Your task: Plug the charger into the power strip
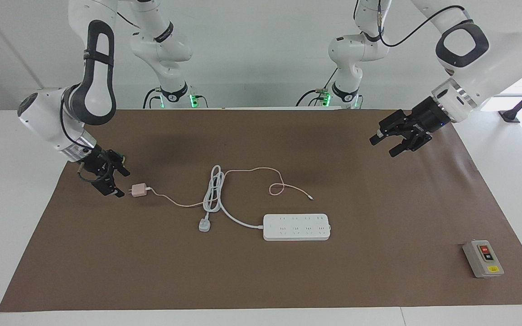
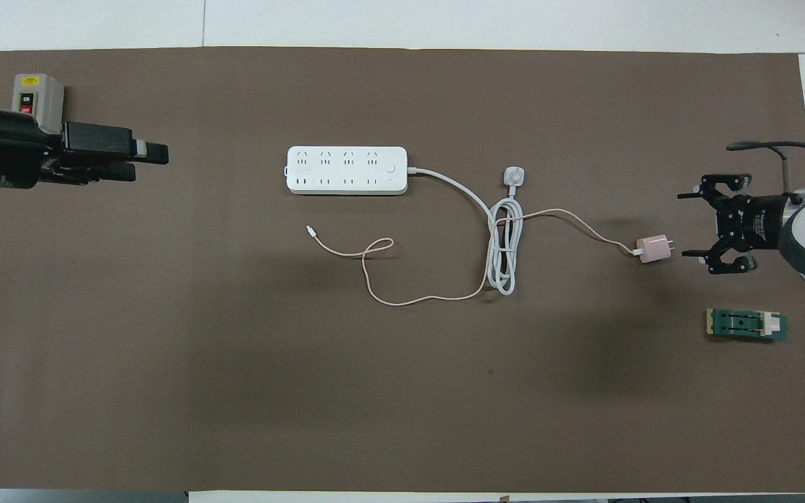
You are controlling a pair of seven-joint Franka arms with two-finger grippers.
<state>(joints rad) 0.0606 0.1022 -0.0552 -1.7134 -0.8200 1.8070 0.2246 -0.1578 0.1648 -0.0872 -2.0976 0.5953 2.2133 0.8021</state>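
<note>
**Both claws wide apart, charger lies free on the mat**

The right gripper (image 1: 115, 182) hangs low at the right arm's end of the brown mat (image 1: 261, 280), fingers spread, aimed at the charger (image 1: 139, 190) and just short of it, not touching. The left gripper (image 1: 399, 138) is up in the air over the mat at the left arm's end, fingers also apart and holding nothing.

Now down the sizes: the power strip (image 1: 297, 227) lies flat mid-mat, its thick white cord (image 1: 212, 190) bundled in a loop beside it and ending in a white plug (image 1: 204, 224). The grey switch box (image 1: 483, 258) sits toward the corner away from the robots at the left arm's end. A green part (image 2: 747, 325) lies near the right arm's end. The charger rests on the mat, its thin pink cable (image 1: 261, 174) trailing across the cord bundle.
</note>
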